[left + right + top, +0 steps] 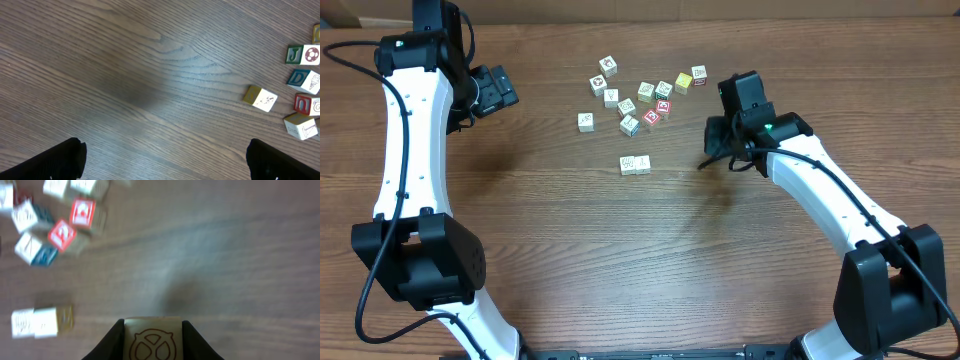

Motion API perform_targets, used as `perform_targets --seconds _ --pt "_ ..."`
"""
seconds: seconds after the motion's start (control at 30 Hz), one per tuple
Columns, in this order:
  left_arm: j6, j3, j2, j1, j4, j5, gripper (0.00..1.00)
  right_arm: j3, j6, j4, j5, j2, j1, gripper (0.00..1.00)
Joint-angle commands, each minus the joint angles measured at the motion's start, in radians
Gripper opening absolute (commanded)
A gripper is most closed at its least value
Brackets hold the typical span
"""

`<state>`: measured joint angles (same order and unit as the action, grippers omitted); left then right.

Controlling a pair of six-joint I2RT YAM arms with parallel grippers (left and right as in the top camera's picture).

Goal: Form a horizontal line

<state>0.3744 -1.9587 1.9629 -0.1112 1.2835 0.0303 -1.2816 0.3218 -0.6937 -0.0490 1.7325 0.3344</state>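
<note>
Brown wood with dark grain is seen all over the bench. Near its middle the horizontal line has been started: two small pale cubes are set side by side, touching. They are laid flat and close, so more cubes can be added at either end. At 12 o'clock from the line a bunch of loose cubes is scattered, some touching and some apart. Two red faces can be seen among them.

At 3 o'clock from the line the right end effector is found, near it but not touching. Its fingers are clamped on a pale cube with a round brown drawing on its face. The cube is gripped by two side faces, likely so that it can be set down flat. This cube is judged to be meant for the 3 o'clock end of the line. It must be lined up well, or the two set cubes could be bumped.

At 10 o'clock from the line, well apart, the left end effector is held with its fingers wide apart and nothing between them. Bare wood is seen under it. It seems to be parked out of the way.
</note>
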Motion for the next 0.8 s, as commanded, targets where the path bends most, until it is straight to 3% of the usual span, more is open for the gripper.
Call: perform_targets --seconds 0.0,0.77 --pt "0.007 -0.006 -0.005 0.011 -0.002 -0.005 1.0 0.011 0.034 -0.02 0.137 0.004 0.002 0.27" --pt "0.007 -0.006 -0.005 0.011 -0.002 -0.005 1.0 0.013 0.135 -0.026 0.136 0.093 0.112 0.33"
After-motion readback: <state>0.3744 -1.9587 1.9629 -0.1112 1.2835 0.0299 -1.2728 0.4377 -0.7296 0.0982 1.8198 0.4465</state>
